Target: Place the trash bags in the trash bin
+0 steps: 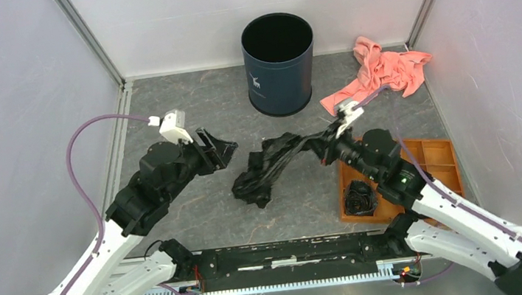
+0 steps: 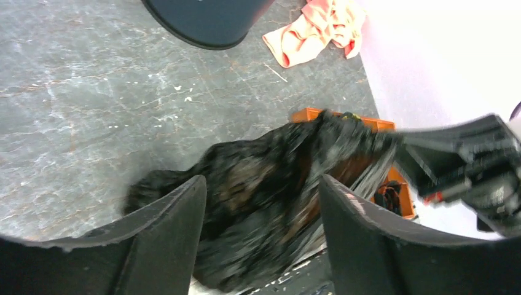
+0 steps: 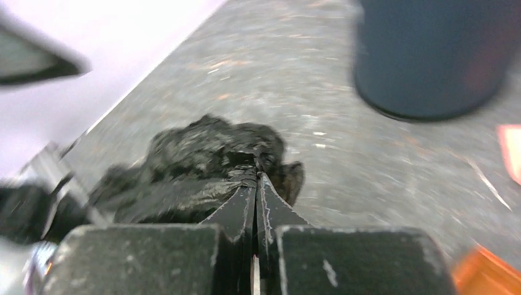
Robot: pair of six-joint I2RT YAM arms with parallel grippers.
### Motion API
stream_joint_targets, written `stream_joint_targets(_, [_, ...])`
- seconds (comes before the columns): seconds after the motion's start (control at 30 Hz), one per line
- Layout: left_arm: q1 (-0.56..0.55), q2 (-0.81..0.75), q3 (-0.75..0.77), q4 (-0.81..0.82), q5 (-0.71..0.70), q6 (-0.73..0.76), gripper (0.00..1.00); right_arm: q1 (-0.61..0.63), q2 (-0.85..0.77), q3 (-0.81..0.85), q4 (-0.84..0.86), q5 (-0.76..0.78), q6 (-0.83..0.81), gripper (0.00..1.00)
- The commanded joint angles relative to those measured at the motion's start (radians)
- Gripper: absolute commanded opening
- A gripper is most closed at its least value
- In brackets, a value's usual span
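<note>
top external view, starting at the left: the left gripper point(image 1: 218, 149) hangs over the left-middle of the grey marbled table point(image 1: 187, 111), and in the left wrist view its two black fingers point(image 2: 178, 227) stand wide apart, gripping nothing. just to its right, over the middle of the table, hangs the thin glossy wrinkled black plastic trash bag point(image 1: 265, 173). its crumpled bulk swings in the air above the table and its right end is drawn into a taut strand. that strand runs to the right gripper point(image 1: 322, 145), whose jaws are pressed together on the film, as the right wrist view shows point(image 3: 255, 177). the dark navy-blue cylindrical trash bin point(image 1: 279, 71) stands upright at the middle of the far edge, mouth open, well apart from the bag. a salmon-pink cloth point(image 1: 382, 67) lies crumpled in the far right corner. an orange compartment tray point(image 1: 438, 161) sits by the right edge, with a small black roll point(image 1: 359, 197) in its near-left compartment.
</note>
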Motion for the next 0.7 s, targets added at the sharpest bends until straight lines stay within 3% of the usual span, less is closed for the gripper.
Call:
stream_joint_targets(0.0, [0.003, -0.042, -0.060, -0.039, -0.060, 0.019, 0.81, -0.198, 0.011, -0.073, -0.033, 0.077, 0.227, 0.00])
stream_joint_targets(0.13, [0.002, -0.044, -0.151, -0.025, -0.022, -0.020, 0.98, -0.259, 0.188, -0.066, -0.006, -0.156, 0.142, 0.00])
stream_joint_targets(0.2, [0.003, -0.030, -0.191, -0.009, 0.008, -0.042, 1.00, -0.259, 0.272, -0.031, -0.058, -0.199, 0.050, 0.00])
stream_joint_targets(0.3, [0.003, -0.003, -0.267, 0.045, 0.068, -0.060, 1.00, -0.259, 0.316, -0.018, -0.115, -0.099, -0.029, 0.00])
stream_joint_targets(0.5, [0.003, 0.032, -0.428, 0.176, 0.063, -0.100, 1.00, -0.285, 0.356, 0.029, -0.150, 0.316, -0.127, 0.00])
stream_joint_targets(0.57, [0.003, 0.059, -0.445, 0.199, 0.049, -0.116, 1.00, -0.288, 0.381, 0.051, -0.149, 0.305, -0.155, 0.00])
stream_joint_targets(0.67, [0.003, 0.111, -0.432, 0.193, 0.007, -0.114, 1.00, -0.287, 0.365, 0.007, -0.090, 0.151, -0.179, 0.03])
